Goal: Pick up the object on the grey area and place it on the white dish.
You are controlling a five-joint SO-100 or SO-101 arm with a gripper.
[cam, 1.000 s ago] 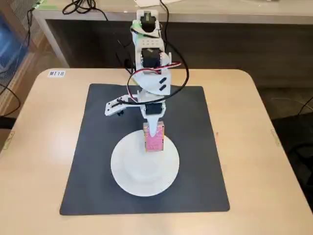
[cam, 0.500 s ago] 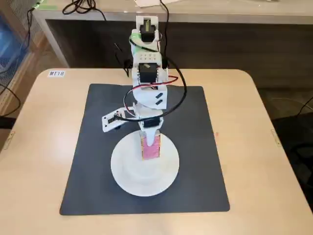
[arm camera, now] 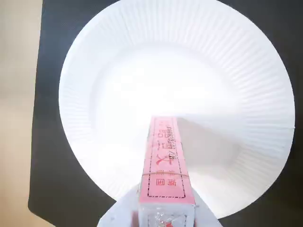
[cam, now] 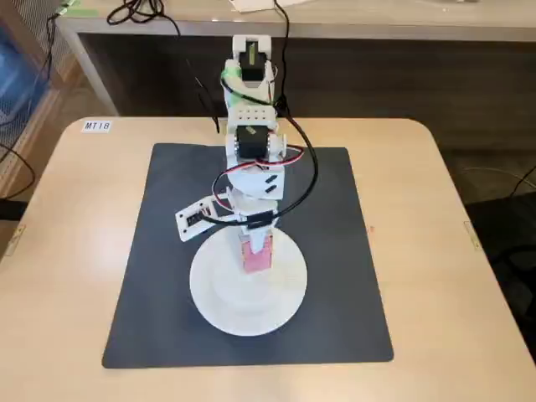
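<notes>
I have come lower over the white dish, and my fingers still clamp the object (its far end nearly at the dish floor), mid-mat on the grey area. Release should come next, I judge.

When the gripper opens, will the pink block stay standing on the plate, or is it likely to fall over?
The pink block is held on end over the white dish; being narrow and tall, it will probably tip flat on release. Its printed, box-like faces suggest something stiff and light. The dish looks like thin ribbed paper, so it may shift slightly.
</notes>
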